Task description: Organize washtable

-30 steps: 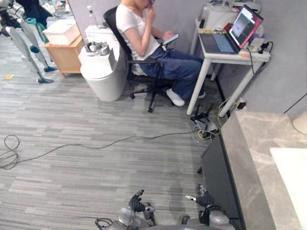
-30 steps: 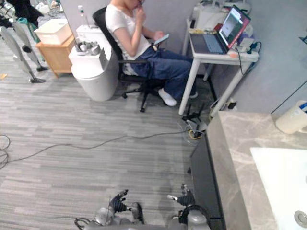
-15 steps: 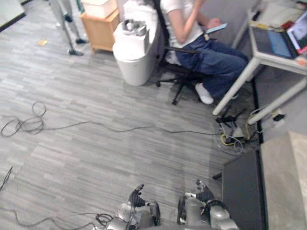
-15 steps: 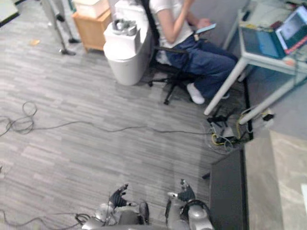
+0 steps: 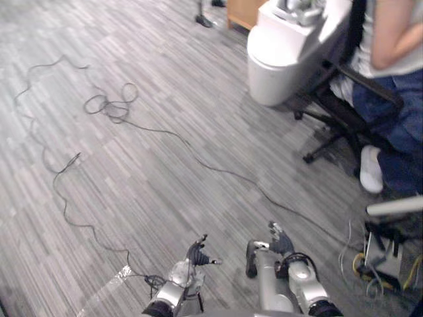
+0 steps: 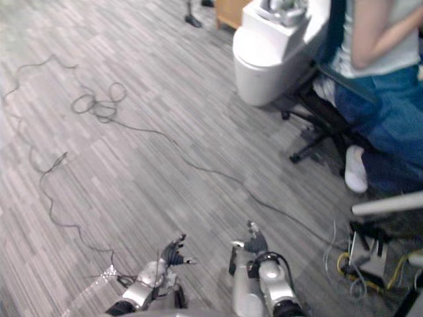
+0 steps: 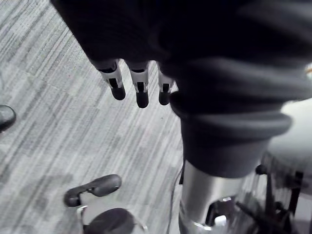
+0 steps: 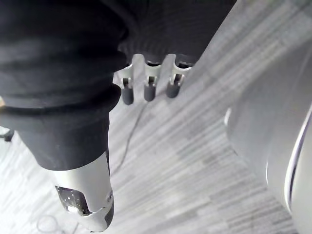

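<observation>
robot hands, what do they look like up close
The left hand and right hand both have silver fingers with dark tips, coming out of a black ribbed cover that wraps the back of the hand and wrist. The arms are smooth silver-grey.

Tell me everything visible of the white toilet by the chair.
The white toilet stands upright on the grey plank floor, smooth and plastic-looking, its top wider than its body. A white boxy piece on top carries grey metallic items, cut off by the frame edge. The black office chair stands beside it; contact cannot be told.
</observation>
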Tool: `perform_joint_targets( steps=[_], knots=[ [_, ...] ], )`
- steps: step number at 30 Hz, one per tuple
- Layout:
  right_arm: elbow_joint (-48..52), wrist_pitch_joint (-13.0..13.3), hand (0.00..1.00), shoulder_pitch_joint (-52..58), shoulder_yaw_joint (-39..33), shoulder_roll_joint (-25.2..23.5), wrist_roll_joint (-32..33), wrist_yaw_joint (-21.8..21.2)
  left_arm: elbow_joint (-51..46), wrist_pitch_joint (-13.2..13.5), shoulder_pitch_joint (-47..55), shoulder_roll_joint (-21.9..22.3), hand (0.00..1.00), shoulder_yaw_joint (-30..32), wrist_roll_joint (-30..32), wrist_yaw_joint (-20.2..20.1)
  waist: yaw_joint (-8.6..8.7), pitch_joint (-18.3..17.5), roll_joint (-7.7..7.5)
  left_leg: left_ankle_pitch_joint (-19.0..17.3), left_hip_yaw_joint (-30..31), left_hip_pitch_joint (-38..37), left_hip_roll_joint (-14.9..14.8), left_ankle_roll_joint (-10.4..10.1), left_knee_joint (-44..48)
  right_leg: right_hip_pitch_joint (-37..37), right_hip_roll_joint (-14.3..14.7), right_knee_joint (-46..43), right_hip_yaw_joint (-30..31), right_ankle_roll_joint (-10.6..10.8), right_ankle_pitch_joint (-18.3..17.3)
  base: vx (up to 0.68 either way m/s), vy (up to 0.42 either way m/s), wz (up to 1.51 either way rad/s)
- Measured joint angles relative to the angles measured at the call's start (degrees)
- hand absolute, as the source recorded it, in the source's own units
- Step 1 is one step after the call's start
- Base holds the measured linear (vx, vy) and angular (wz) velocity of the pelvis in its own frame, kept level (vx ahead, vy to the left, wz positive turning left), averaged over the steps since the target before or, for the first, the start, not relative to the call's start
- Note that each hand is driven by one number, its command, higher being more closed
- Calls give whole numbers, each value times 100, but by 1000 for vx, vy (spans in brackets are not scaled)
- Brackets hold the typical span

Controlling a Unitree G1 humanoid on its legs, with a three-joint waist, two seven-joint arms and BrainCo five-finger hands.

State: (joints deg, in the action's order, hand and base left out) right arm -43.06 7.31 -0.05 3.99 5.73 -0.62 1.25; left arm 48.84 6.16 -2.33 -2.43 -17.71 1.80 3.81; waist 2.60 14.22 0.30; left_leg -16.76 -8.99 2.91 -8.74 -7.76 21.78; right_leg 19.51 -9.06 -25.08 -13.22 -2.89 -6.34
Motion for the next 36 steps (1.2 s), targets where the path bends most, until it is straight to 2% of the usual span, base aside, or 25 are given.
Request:
perform_joint_targets(
  steps=[3,5,6,7,8,9,11,12,14,17,18,19,20,21,22,23,24,25,27,28,30,33,36],
  knots=[
    [-139,4,0,58,-20,99,-14,-8,4,38,110,17,0,145,0,-2,-5,-56,4,4,-804,-19,145,0,-336,-728,20,758,-521,0,1,136,-173,77],
    [-331,-4,0,76,-83,90,-15,-13,45,28,202,15,0,271,1,2,1,-105,88,27,-1378,-83,182,-25,-652,-1008,93,962,-832,-6,8,38,-28,66],
    [-380,-12,0,185,-138,85,-12,-12,108,27,245,19,0,297,1,0,7,-154,162,196,-1713,-187,176,-92,-878,-1215,144,1053,-1094,-5,8,19,53,95],
    [-400,-26,0,300,-169,82,-8,-15,144,18,310,27,0,380,1,0,40,-210,237,715,-2029,-316,169,-10,-1169,-1406,204,1146,-1357,15,18,-4,113,100],
    [-487,-40,0,334,-242,-1,1,-15,183,1,387,-13,0,498,3,2,25,-252,178,1052,-2081,-448,252,403,-1495,-1547,207,1271,-1470,96,76,-28,112,76],
    [-515,-44,0,367,-269,-50,2,-15,234,-23,427,-47,0,513,3,4,34,-296,121,1149,-2077,-500,315,345,-1643,-1624,191,1382,-1525,149,132,-50,119,55],
    [-517,-44,0,487,-318,-182,4,-16,300,-72,598,-120,0,712,10,1,60,-385,32,1393,-1906,-658,495,372,-2063,-1838,193,1726,-1698,245,324,-66,103,55],
    [-540,-44,0,494,-347,-273,2,-27,383,-85,696,-160,0,807,16,8,121,-437,-19,1553,-1745,-720,633,502,-2333,-1926,138,1835,-1849,335,420,-78,108,52],
    [-583,-53,0,469,-361,-303,2,-27,438,-87,711,-189,0,904,16,9,136,-451,-38,1629,-1631,-749,715,506,-2448,-1959,77,1833,-1947,374,458,-69,88,43],
    [-741,-55,0,410,-353,-308,3,-28,524,-77,791,-240,0,1178,14,27,104,-479,-62,1772,-1413,-802,857,625,-2646,-2028,0,1745,-1985,415,498,-85,57,29],
    [-736,-66,0,403,-354,-305,3,-32,543,-80,805,-240,0,1197,13,32,104,-484,-46,1811,-1320,-809,870,672,-2700,-2002,-4,1649,-1938,413,496,-111,48,53],
    [-734,-81,0,377,-410,-296,3,-26,622,-83,815,-238,0,1200,14,29,174,-482,-14,1820,-1038,-770,873,699,-2689,-1907,-13,1327,-1403,338,455,-96,88,116],
    [-735,-99,0,423,-534,-290,2,-27,639,-77,810,-249,0,1206,13,23,199,-484,-15,1817,-587,-695,878,924,-2619,-1709,79,806,-232,147,310,-72,98,124],
    [-735,-100,0,437,-545,-288,1,-26,648,-76,809,-254,0,1208,13,23,204,-483,-15,1832,-496,-674,885,962,-2607,-1673,118,710,29,109,278,-32,77,166],
    [-737,-108,0,541,-595,-303,1,-30,720,-80,775,-295,0,1240,16,26,287,-494,-34,1870,-77,-611,911,1007,-2550,-1571,311,509,1135,167,2,11,-9,166],
    [-747,-112,0,577,-608,-362,20,-31,806,-83,760,-338,0,1352,11,24,297,-557,-145,1974,215,-556,987,997,-2571,-1594,430,499,1815,351,-128,20,-47,179],
    [-777,-116,0,597,-599,-374,20,-33,822,-84,756,-366,0,1383,12,31,282,-587,-221,2033,307,-548,1049,993,-2596,-1624,410,574,1923,389,-116,23,-78,141],
    [-912,-119,0,583,-570,-411,21,-42,862,-85,749,-392,0,1441,14,30,249,-643,-328,2123,462,-574,1163,948,-2673,-1766,288,746,1902,541,-195,10,-85,89],
    [-1029,-132,0,507,-557,-438,6,-68,905,-85,739,-347,0,1625,32,31,174,-666,-324,2219,541,-544,1193,913,-2750,-1956,226,1138,1793,650,-268,-17,-71,31],
    [-1096,-136,0,472,-516,-414,7,-90,913,-85,730,-338,0,1690,42,24,131,-707,-374,2272,531,-505,1199,930,-2755,-2041,202,1388,1800,807,-298,-48,-64,-15],
    [-1161,-139,0,436,-528,-387,49,-110,977,-90,741,-300,0,1734,62,11,189,-693,-224,2329,557,-468,1131,888,-2763,-2038,266,1488,1766,832,-250,-79,-99,-6],
    [-1163,-138,0,429,-520,-343,39,-119,1026,-98,740,-251,0,1732,125,9,227,-712,-180,2362,595,-514,1049,837,-2765,-2179,310,1611,1648,805,-199,-54,-67,12],
    [-1192,-147,0,439,-515,-334,-6,-121,1018,-96,736,-236,0,1737,123,8,177,-713,-186,2351,680,-505,1020,802,-2766,-2267,355,1738,1553,797,-194,-31,-40,17]
  ],
)
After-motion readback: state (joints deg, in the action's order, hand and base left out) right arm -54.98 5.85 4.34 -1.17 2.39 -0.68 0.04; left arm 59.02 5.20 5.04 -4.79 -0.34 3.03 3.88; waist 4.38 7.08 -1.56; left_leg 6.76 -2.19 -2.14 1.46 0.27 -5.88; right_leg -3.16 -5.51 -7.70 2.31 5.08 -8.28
